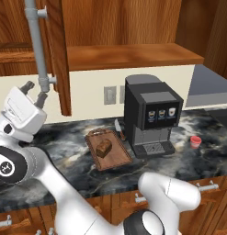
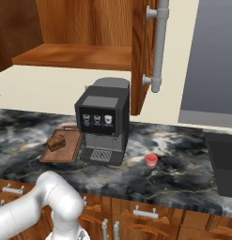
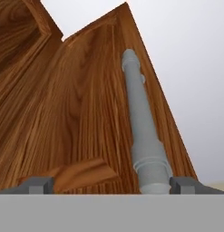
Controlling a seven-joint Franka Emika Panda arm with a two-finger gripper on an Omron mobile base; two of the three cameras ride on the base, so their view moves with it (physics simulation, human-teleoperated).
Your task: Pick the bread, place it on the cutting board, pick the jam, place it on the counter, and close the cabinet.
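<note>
The dark brown bread [image 1: 104, 148] [image 2: 56, 141] lies on the reddish cutting board [image 1: 116, 156] [image 2: 65, 152]. The red jam [image 1: 195, 141] [image 2: 151, 161] stands on the dark marble counter [image 1: 188, 160] [image 2: 183, 164], right of the coffee machine. The cabinet door [image 1: 57, 55] [image 2: 141, 56] [image 3: 86, 104] stands swung out, edge-on to the base. My gripper [image 1: 35, 92] [image 3: 111, 186] is open just below the door's grey tube handle [image 1: 39, 46] [image 2: 159, 42] [image 3: 140, 122]. The handle's lower end sits between my fingers, close to one, and nothing is held.
A black coffee machine [image 1: 151, 114] [image 2: 102, 122] stands on the counter beside the board. The open cabinet's wooden shelf [image 1: 133, 55] [image 2: 75, 55] runs above it. Drawers with short silver handles [image 1: 207, 186] [image 2: 143, 214] line the counter front. My arm's elbow fills the lower part of both base views.
</note>
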